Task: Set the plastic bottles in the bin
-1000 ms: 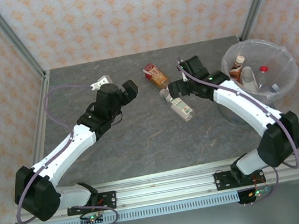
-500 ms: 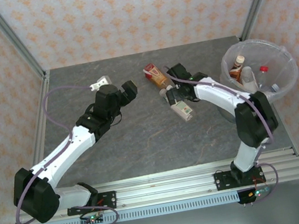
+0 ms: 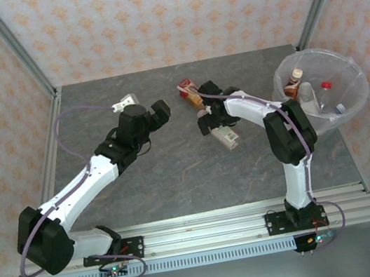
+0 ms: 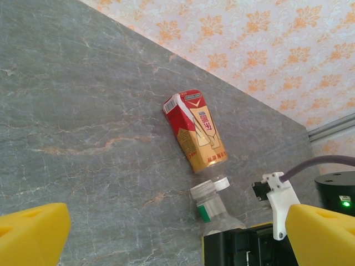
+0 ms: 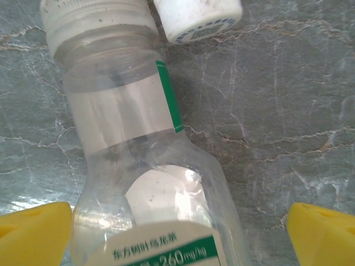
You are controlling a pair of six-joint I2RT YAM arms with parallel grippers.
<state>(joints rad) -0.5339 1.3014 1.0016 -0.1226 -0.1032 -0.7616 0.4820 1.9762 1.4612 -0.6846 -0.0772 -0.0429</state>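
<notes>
The bottle (image 5: 150, 166) lies flat on the table (image 3: 177, 175), left of the bin (image 3: 357, 97). It is clear, with a white cap, a green band at the shoulder and a white-green label. The right gripper (image 5: 177, 227) straddles it, yellow fingers spread wide. A red-gold bottle (image 4: 195, 130) lies just beyond, cap to cap. Other bottles (image 3: 308, 96) sit inside the bin. The left gripper (image 4: 177, 238), farther left of the bin, gapes wide and holds nothing.
</notes>
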